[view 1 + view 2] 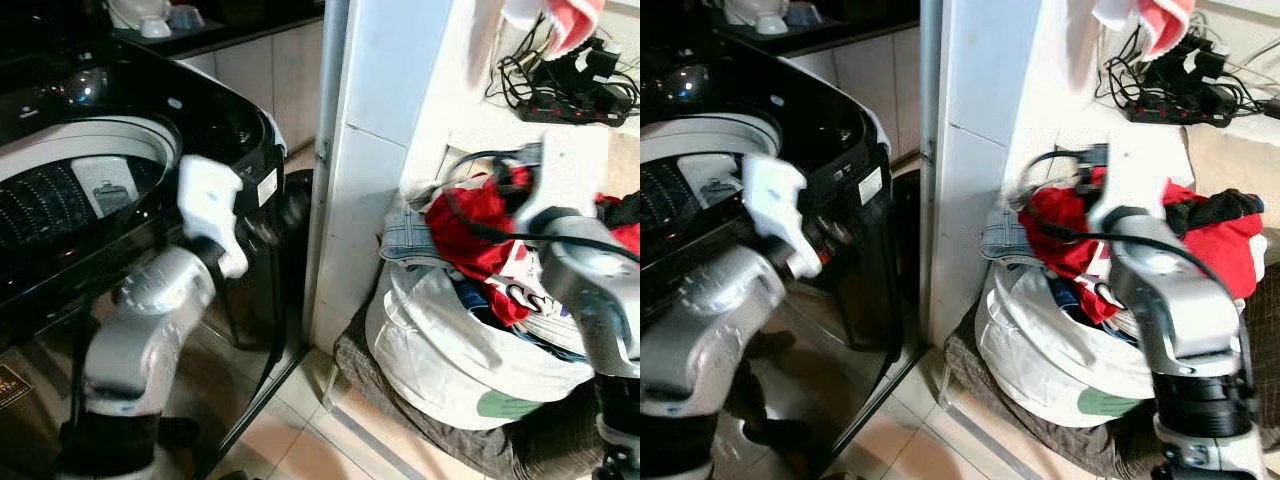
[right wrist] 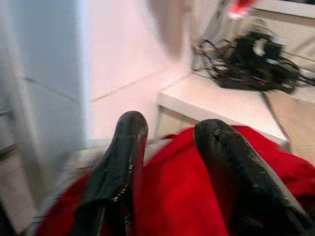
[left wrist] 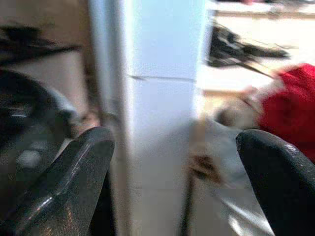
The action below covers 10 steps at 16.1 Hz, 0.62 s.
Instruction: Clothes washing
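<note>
Risk I see: my right gripper (image 2: 165, 147), fingers apart above the red garment (image 2: 182, 196), may snag neighbouring clothes in the laundry bag (image 1: 450, 350); left gripper (image 3: 172, 162) hangs open.

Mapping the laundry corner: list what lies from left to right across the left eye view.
Washing machine → left arm → white tiled pillar → white laundry bag → red garment → right arm.
</note>
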### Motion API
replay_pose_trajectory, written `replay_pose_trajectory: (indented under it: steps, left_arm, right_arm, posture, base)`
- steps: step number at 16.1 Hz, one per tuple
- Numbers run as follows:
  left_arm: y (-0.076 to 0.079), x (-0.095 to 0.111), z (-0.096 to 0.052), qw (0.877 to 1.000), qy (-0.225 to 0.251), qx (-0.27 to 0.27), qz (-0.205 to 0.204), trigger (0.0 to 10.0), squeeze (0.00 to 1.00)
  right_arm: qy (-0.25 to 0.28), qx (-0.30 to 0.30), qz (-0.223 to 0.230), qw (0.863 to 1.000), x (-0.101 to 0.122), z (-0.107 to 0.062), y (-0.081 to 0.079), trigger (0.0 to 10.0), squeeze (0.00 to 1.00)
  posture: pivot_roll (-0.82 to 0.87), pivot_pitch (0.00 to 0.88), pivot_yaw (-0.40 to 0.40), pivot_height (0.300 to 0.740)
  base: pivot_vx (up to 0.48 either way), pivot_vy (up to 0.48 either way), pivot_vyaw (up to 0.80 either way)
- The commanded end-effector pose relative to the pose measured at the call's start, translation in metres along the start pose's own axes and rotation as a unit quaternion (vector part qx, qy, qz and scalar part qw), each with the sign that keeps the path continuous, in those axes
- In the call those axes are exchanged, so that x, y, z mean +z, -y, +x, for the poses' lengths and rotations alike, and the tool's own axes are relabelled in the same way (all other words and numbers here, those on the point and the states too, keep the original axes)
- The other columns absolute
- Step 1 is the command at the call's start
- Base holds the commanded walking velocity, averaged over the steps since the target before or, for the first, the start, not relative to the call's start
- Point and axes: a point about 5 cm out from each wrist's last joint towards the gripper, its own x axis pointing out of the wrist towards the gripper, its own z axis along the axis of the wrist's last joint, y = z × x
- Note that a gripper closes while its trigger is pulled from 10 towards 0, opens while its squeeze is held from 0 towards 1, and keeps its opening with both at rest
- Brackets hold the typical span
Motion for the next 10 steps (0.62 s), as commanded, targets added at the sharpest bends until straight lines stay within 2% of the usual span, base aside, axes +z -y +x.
replay_pose_trajectory:
  steps: [1, 4, 7, 10]
  left_arm:
    - [0.011, 0.005, 0.000, 0.999, 0.007, -0.044, 0.003, 10.0, 0.00]
    - [0.021, 0.010, -0.004, 0.995, 0.013, -0.103, -0.007, 10.0, 0.00]
    - [0.023, 0.011, -0.003, 0.993, 0.011, -0.119, 0.003, 10.0, 0.00]
    - [0.028, 0.015, -0.007, 0.988, 0.017, -0.153, -0.003, 10.0, 0.00]
  right_arm:
    - [-0.020, -0.053, -0.007, 0.998, -0.007, 0.002, 0.023, 10.0, 1.00]
    - [-0.017, -0.087, -0.001, 0.996, -0.005, 0.004, 0.046, 10.0, 1.00]
    - [-0.021, -0.125, 0.014, 0.992, -0.002, 0.002, 0.063, 10.0, 1.00]
    - [-0.029, -0.146, 0.054, 0.987, -0.004, -0.003, 0.060, 10.0, 1.00]
  posture:
    - [-0.05, 0.000, -0.019, 0.740]
    - [-0.05, 0.000, -0.007, 0.740]
    - [-0.04, 0.000, -0.013, 0.740]
    - [-0.04, 0.000, -0.023, 0.740]
  base:
    - [0.000, 0.000, 0.00]
    - [0.000, 0.000, 0.00]
    - [0.000, 0.000, 0.00]
    - [0.000, 0.000, 0.00]
